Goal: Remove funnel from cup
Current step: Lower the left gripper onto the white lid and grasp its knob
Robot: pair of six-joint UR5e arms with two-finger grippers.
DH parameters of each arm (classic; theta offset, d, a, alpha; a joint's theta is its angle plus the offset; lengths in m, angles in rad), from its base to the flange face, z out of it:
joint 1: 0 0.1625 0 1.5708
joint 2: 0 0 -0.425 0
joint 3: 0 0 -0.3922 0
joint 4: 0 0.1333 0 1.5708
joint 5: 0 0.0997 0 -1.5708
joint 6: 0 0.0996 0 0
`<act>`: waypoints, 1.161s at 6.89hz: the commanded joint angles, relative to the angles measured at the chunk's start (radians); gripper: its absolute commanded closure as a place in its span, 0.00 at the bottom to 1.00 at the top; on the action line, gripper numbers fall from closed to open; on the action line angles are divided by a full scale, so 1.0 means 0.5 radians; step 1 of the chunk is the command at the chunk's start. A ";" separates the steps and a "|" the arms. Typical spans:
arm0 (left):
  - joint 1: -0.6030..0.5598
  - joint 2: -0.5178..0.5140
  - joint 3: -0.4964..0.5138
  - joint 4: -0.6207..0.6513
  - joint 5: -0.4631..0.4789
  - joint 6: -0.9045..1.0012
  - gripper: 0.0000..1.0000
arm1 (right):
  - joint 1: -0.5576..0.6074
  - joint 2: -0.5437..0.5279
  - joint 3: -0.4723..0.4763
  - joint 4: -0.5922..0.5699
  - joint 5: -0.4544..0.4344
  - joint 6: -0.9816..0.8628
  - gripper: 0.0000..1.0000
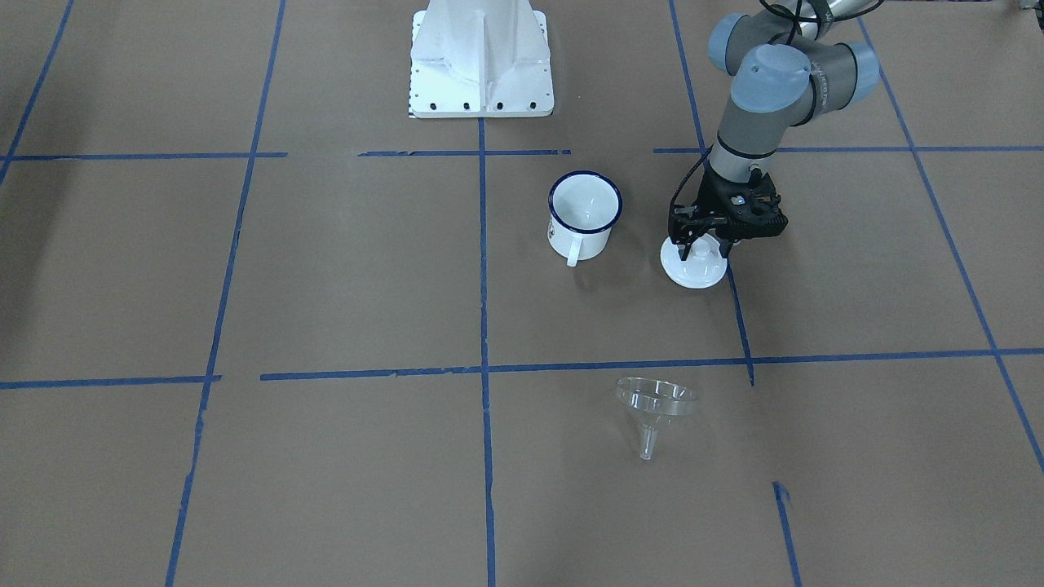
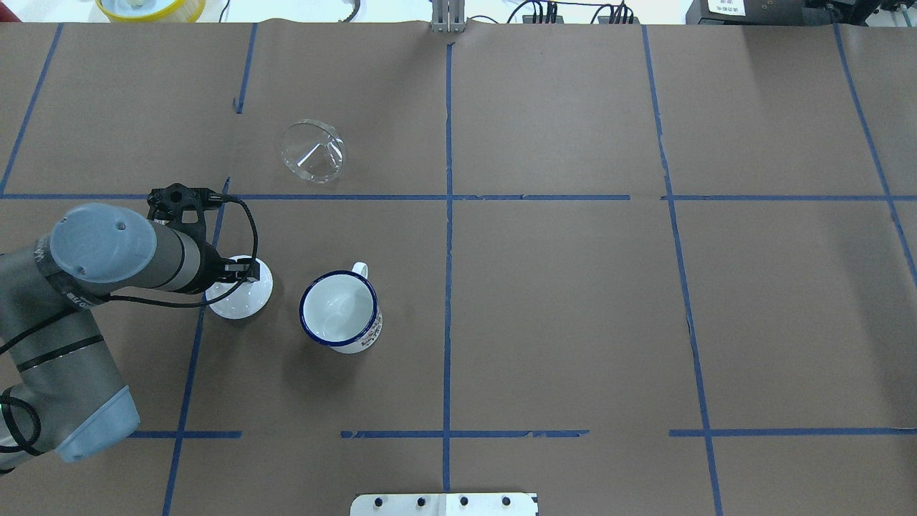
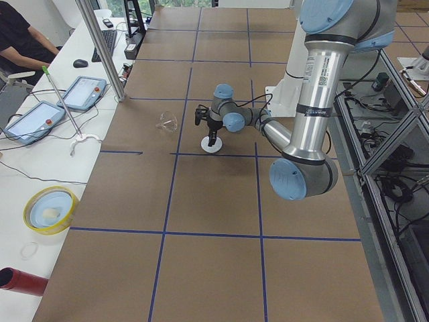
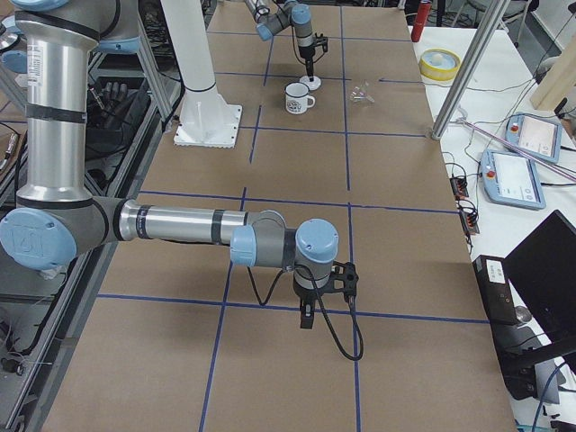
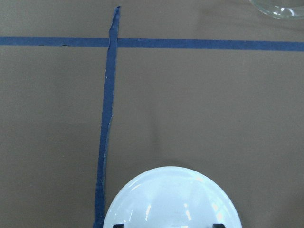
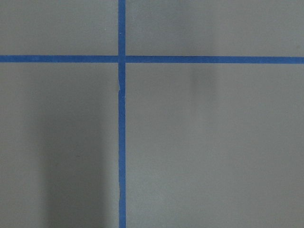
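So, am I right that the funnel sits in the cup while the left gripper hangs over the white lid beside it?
Not quite: the funnel lies on the table, well apart from the cup, which is empty, as the overhead exterior view shows. The left gripper does hang over the white lid beside the cup.

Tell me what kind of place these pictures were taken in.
Probably a robotics lab: a paper-covered table gridded with blue tape, a left arm and a right arm mounted at it, and teach pendants beside a seated operator.
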 commanded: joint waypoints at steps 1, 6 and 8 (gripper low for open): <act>0.000 0.000 -0.008 -0.001 -0.057 0.000 0.34 | 0.000 0.000 0.000 0.000 0.000 0.000 0.00; -0.003 0.003 -0.023 0.002 -0.058 0.000 0.40 | 0.000 0.000 0.000 0.000 0.000 0.000 0.00; -0.003 0.006 -0.020 0.002 -0.058 0.000 0.41 | 0.000 0.000 0.000 0.000 0.000 0.000 0.00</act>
